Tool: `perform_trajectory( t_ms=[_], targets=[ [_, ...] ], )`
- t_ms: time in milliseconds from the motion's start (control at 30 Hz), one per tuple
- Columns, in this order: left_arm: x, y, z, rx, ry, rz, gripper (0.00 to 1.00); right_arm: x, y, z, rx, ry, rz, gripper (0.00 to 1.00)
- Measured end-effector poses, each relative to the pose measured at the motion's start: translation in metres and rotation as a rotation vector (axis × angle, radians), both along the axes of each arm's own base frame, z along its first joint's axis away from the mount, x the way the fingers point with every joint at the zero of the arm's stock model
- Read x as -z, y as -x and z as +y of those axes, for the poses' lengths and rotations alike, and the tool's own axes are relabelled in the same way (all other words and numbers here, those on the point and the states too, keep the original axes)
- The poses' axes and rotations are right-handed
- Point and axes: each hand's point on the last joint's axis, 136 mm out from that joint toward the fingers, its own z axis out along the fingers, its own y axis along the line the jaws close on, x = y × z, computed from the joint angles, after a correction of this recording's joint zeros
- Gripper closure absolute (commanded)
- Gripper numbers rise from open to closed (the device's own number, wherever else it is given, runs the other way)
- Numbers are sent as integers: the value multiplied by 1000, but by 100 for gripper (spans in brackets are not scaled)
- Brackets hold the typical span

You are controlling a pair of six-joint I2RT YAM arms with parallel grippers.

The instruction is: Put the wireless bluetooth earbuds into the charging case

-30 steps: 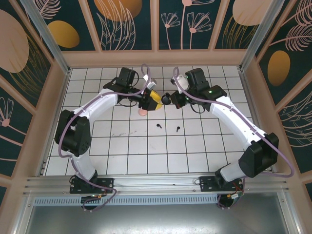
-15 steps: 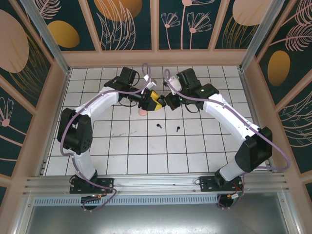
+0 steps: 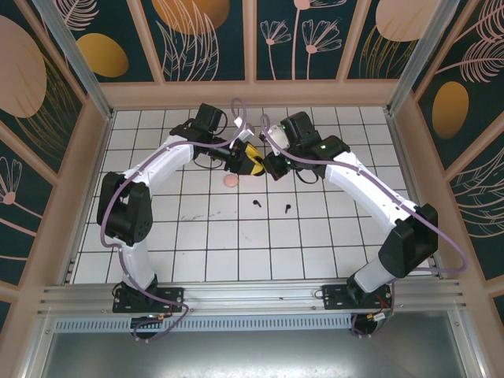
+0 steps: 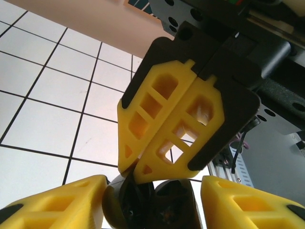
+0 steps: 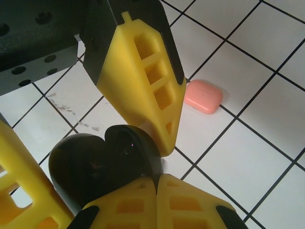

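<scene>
White arms [image 3: 161,167], black joints [image 3: 126,214]

The worktop [image 3: 236,260] is laid with white square tiles and dark grout, with a few grey scuffs [image 3: 189,214] toward its left side. A pale wooden frame [image 3: 252,94] borders it. Beyond the frame stand dark teal wall panels [image 3: 276,39] painted with peach and orange flowers and leaves. An aluminium rail [image 3: 252,295] runs along the near edge. The light is even.
</scene>
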Motion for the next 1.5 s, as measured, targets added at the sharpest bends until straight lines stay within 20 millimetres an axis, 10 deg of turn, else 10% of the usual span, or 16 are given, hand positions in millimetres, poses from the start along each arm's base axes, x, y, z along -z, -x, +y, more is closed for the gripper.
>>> perform_trajectory(
  t_ms=[700,1500],
  targets=[
    [6,7,5,25,-17,-1,65,2,3,-3,6,24,11,100],
    [6,10,8,51,-2,-37,47,1,3,0,1,29,18,100]
  ],
)
